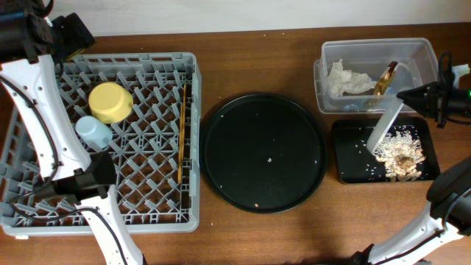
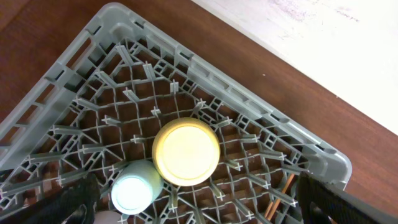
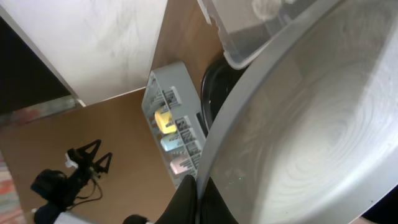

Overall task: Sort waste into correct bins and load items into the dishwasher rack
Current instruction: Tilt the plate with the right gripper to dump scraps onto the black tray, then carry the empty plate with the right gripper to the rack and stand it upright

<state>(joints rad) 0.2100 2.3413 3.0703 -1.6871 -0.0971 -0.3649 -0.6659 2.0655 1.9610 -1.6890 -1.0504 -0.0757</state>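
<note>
My right gripper [image 1: 409, 94] [image 3: 200, 200] is shut on the rim of the pale grey plate [image 1: 385, 124] [image 3: 311, 124], held tilted on edge over the black rectangular tray [image 1: 349, 165], where rice and brown scraps [image 1: 401, 153] lie. The clear tub [image 1: 419, 53] holds the white napkin [image 1: 346, 79] and the gold wrapper [image 1: 385, 79]. The grey rack [image 1: 158, 199] [image 2: 249, 99] holds the upturned yellow bowl [image 1: 110, 101] [image 2: 185, 152], the light-blue cup [image 1: 93, 131] [image 2: 135, 188] and the chopsticks [image 1: 182, 132]. My left gripper [image 1: 77, 182] [image 2: 196, 190] is open above the rack's back left. A pink cup [image 3: 180, 165] sits under the left arm.
A large round black tray [image 1: 263, 151] with a few crumbs lies between the rack and the bins. The wooden table runs to a white wall at the back. The left arm stretches over the rack's left side.
</note>
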